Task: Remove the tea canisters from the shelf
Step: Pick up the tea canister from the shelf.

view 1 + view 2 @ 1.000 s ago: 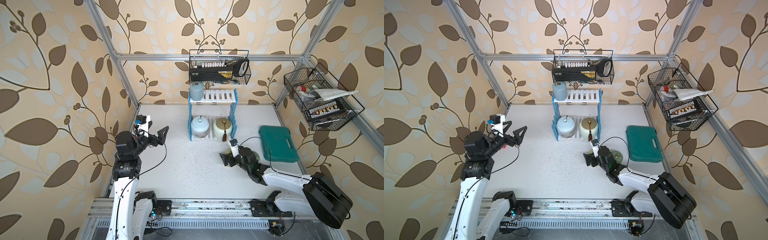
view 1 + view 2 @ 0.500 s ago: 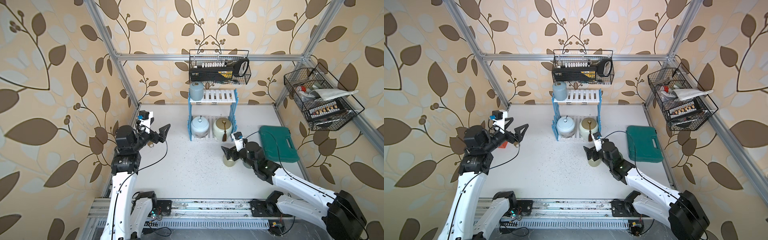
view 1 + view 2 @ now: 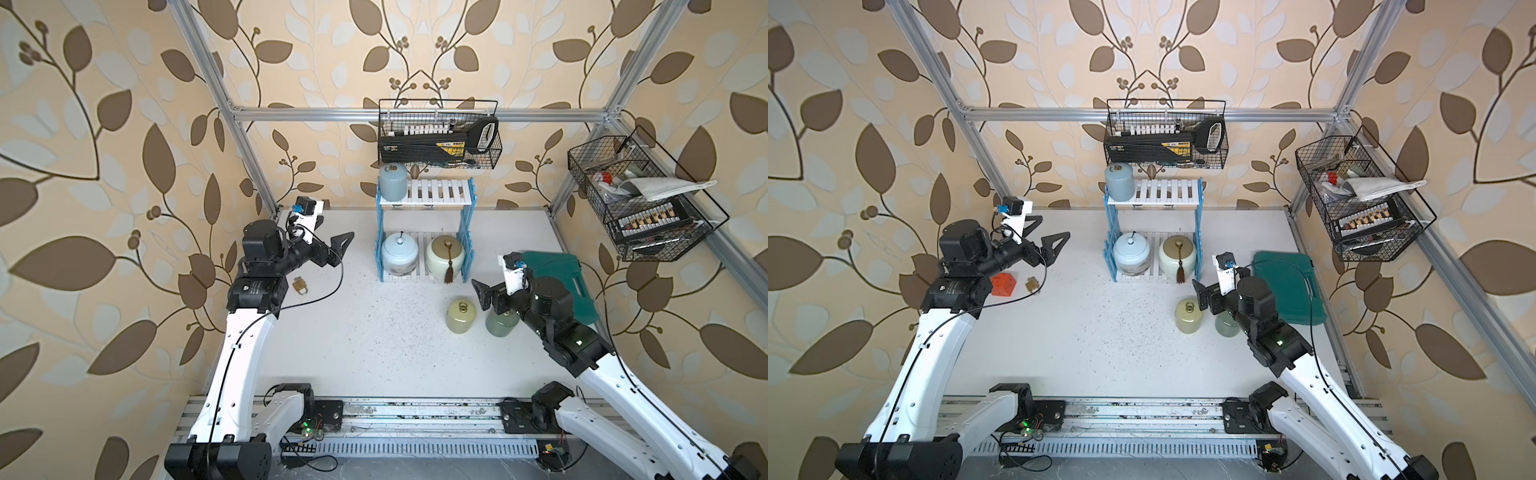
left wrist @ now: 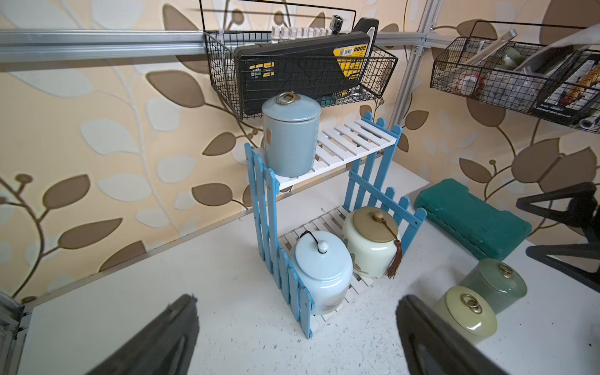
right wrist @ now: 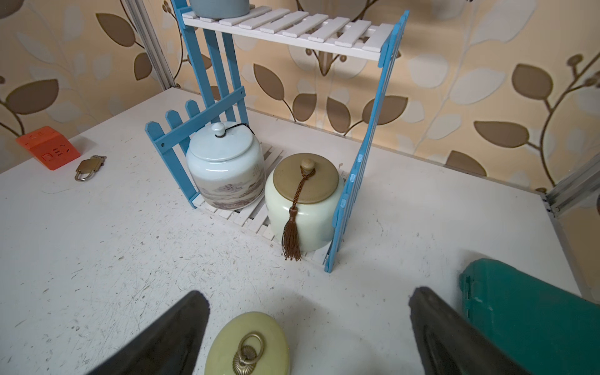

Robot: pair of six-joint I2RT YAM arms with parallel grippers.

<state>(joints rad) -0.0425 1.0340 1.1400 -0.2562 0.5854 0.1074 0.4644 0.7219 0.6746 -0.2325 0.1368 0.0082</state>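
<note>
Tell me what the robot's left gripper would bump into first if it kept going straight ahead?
Most likely the blue picket-fence side panel of the small white-slatted shelf, with the squat pale blue round jar just behind it. The open left gripper points that way, but its height is hard to judge.

Bright and even in both top views, lit softly from overhead. White table speckled, not blown out; only faint, short shadows at the foot of the shelf. Sharp at centre, a little soft and stretched toward the edges, most at 9 and 3 o'clock. Strongly wide-angle in both wrist views, rail slightly bowed. Left fingers and right fingers badly blurred, too near the lens. Small sheen on the cream jar and yellow-green lid.
</note>
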